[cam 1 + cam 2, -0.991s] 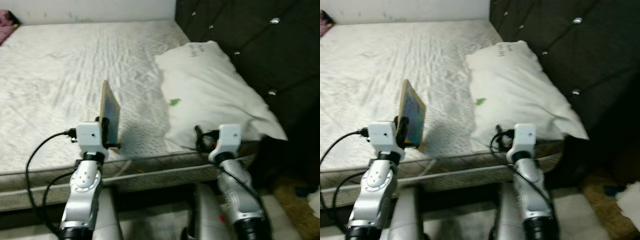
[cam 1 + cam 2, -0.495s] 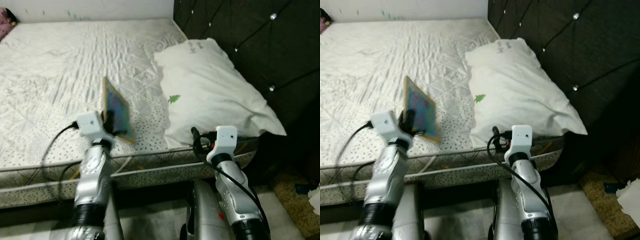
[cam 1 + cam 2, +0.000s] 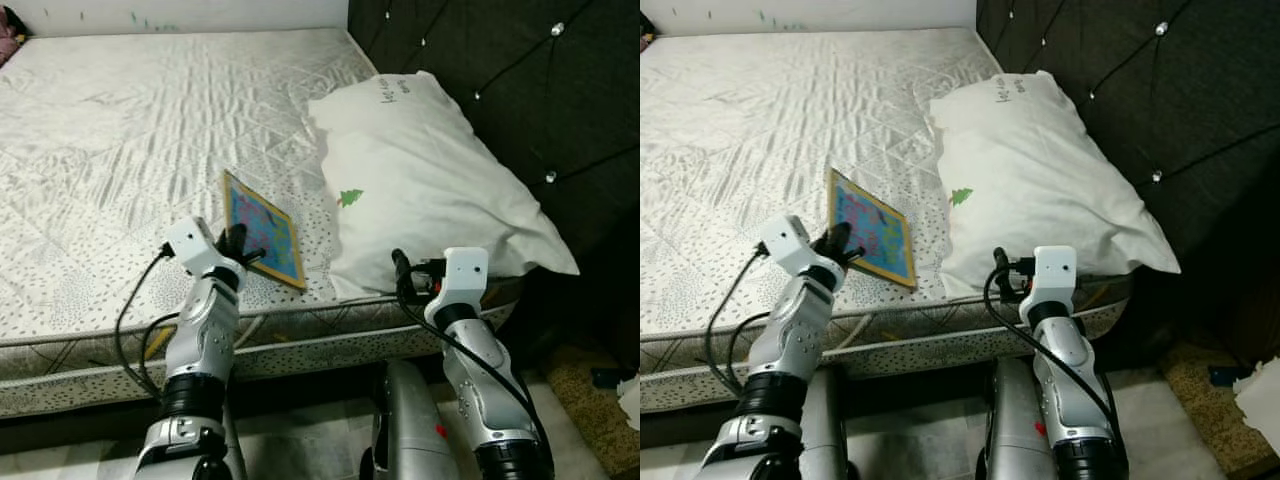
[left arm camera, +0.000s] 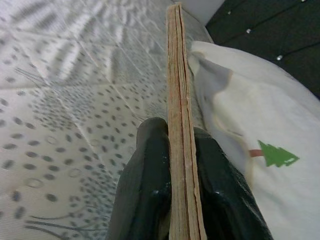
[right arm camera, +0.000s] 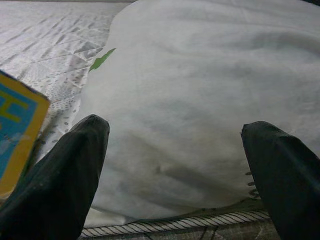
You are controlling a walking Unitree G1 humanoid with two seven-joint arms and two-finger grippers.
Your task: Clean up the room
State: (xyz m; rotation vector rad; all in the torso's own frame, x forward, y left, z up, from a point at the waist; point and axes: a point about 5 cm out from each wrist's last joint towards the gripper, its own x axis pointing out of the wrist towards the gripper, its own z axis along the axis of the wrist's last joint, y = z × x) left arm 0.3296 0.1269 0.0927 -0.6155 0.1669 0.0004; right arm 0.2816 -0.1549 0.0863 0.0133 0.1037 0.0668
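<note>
A thin, colourful wooden board with a yellow border (image 3: pixel 263 227) is tilted low over the near part of the white quilted mattress (image 3: pixel 120 130), just left of the pillow. My left gripper (image 3: pixel 238 247) is shut on the board's near edge; the left wrist view shows its black fingers (image 4: pixel 150 185) pinching the board (image 4: pixel 179 125) edge-on. My right gripper (image 5: pixel 175 165) hangs open at the mattress's front edge, facing the white pillow (image 3: pixel 420 180), its fingers (image 5: pixel 55 175) spread wide apart with nothing between them.
A dark tufted headboard (image 3: pixel 500 80) rises behind the pillow on the right. The pillow carries a small green tree print (image 3: pixel 350 197). A pink item (image 3: pixel 12 20) lies at the bed's far left corner. White crumpled stuff (image 3: pixel 630 395) sits on the floor at right.
My left arm has swung forward and tipped the board from upright down towards the mattress. The camera has tilted down a little. My right arm has barely moved.
</note>
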